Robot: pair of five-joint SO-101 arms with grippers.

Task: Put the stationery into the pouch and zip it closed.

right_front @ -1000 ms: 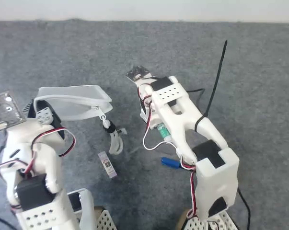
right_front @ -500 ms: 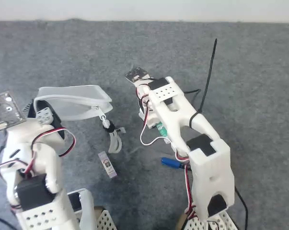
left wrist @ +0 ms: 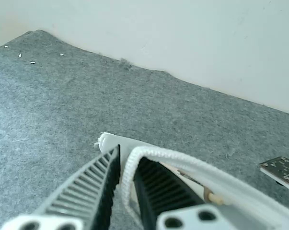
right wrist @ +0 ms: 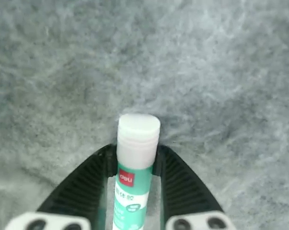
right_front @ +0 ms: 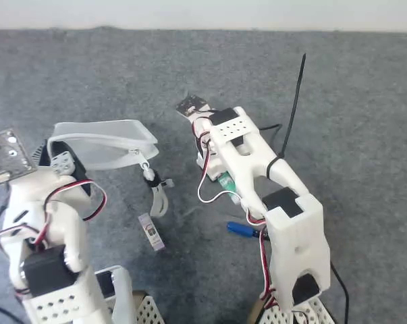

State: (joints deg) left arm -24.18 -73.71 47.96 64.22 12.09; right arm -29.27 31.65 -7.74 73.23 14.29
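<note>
Early stage. Left end effector (left wrist: 124,165) is clenched on the open pouch's (right_front: 102,145) rim, left of centre in the high view. Right end effector (right wrist: 136,153) grasps a glue stick (right wrist: 138,129), mid-frame. A pen (right_front: 240,228) and small packet (right_front: 151,231) lie on the grey carpet (right_front: 338,101) below; packing and zipping remain.

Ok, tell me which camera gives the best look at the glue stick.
The right wrist view: the glue stick, white cap and green body, sits clamped in the right gripper. The high view catches just a green sliver under the right arm; the left wrist view looks at the pouch.
</note>
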